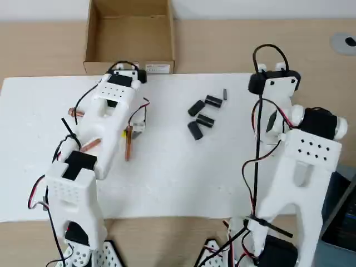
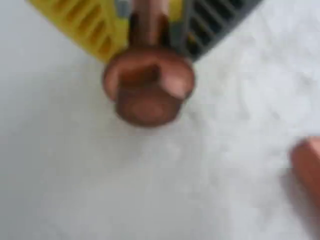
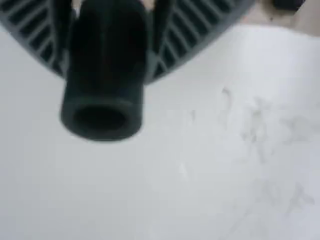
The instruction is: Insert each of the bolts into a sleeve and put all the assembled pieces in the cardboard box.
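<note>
1. White sheet [image 1: 178,183] covers most of a wooden table [image 1: 233,39], and a cardboard box [image 1: 89,33] stands at its far edge.
2. The left gripper [image 2: 148,22] is clamped on the shank of a copper bolt [image 2: 148,92], whose head points away from the jaws.
3. The right gripper [image 3: 110,25] pinches a black sleeve [image 3: 102,90] with its open bore facing outward.
4. The step in hand looks like the mating. Next, the two arms need to meet, line shank up with bore, and push the bolt in.
5. Loose sleeves [image 1: 205,120] lie in a cluster mid-sheet. Spare bolts [image 1: 90,144] lie beside the left arm.
6. The box seems to hold nothing yet, though its near wall hides a strip of floor.
</note>
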Motion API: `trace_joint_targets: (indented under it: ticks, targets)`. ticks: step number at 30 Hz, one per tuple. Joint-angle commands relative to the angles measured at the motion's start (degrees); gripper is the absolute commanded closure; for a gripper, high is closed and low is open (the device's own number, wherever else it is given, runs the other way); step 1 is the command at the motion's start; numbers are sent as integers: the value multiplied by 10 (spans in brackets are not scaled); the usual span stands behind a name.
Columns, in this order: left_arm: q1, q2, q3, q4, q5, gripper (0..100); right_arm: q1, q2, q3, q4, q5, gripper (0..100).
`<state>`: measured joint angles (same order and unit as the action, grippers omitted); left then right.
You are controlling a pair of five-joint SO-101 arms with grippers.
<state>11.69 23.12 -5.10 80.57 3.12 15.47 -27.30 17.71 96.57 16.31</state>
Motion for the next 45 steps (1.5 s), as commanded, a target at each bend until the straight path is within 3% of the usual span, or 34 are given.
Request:
trace_joint_targets:
  ticks: [1, 7, 14, 21, 30, 33, 39, 45]
  targets:
    - [20, -83, -65, 45, 5, 994, 3, -23, -55, 26, 1, 988]
    - [35, -154, -105, 135, 5, 994, 7, -31, -128, 55, 0, 988]
    - [22, -293, -98, 144, 5, 996, 4, -160, -117, 55, 0, 989]
    - [72, -484, 45, 139, 6, 997, 6, -278, -17, 47, -2, 989]
    - [85, -796, 415, -92, 71, 998, 3, -434, 184, -100, -127, 989]
    - [85, -886, 496, -133, 119, 998, -7, -478, 248, -142, -149, 989]
    - [88, -1001, 569, -157, 152, 998, -122, -546, 364, -195, -188, 989]
    - [85, -1075, 622, -235, 152, 998, -276, -617, 462, -298, -228, 989]
